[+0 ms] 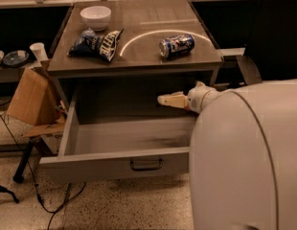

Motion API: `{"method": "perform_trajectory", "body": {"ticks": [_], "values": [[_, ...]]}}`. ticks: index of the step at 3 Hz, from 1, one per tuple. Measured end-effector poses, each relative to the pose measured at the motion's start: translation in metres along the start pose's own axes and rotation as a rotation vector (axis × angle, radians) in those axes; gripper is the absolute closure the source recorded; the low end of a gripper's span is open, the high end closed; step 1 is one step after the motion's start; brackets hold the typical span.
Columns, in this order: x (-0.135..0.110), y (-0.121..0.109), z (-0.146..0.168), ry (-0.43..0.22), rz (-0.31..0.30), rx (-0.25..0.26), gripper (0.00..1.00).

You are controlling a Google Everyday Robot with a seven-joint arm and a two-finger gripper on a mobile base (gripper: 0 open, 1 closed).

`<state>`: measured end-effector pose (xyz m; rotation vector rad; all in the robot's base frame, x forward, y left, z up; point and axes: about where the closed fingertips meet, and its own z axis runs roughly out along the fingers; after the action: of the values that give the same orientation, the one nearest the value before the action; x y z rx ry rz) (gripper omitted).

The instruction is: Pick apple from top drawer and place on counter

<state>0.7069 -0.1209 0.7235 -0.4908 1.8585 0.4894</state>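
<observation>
On the desk [153,23] a bowl [96,17] sits back left, a chip bag [97,43] just before it, and a soda can [177,45] lies right of both. Below the desk the top drawer [91,166] stands open. The hand [161,99] hangs over the drawer's right rear. A cardboard box [26,97] stands left of the drawer.

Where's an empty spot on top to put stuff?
Bare counter lies behind the soda can and between it and the chip bag. The left side is crowded: white bowl, chip bag. The gripper hangs over the open top drawer.
</observation>
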Motion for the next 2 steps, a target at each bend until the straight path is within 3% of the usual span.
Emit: {"method": "perform_trajectory", "body": {"ticks": [1, 2], "values": [[-0.013, 0.007, -0.005, 0.030, -0.067, -0.055, 0.00], [-0.011, -0.005, 0.004, 0.100, -0.125, -0.083, 0.00]]}}
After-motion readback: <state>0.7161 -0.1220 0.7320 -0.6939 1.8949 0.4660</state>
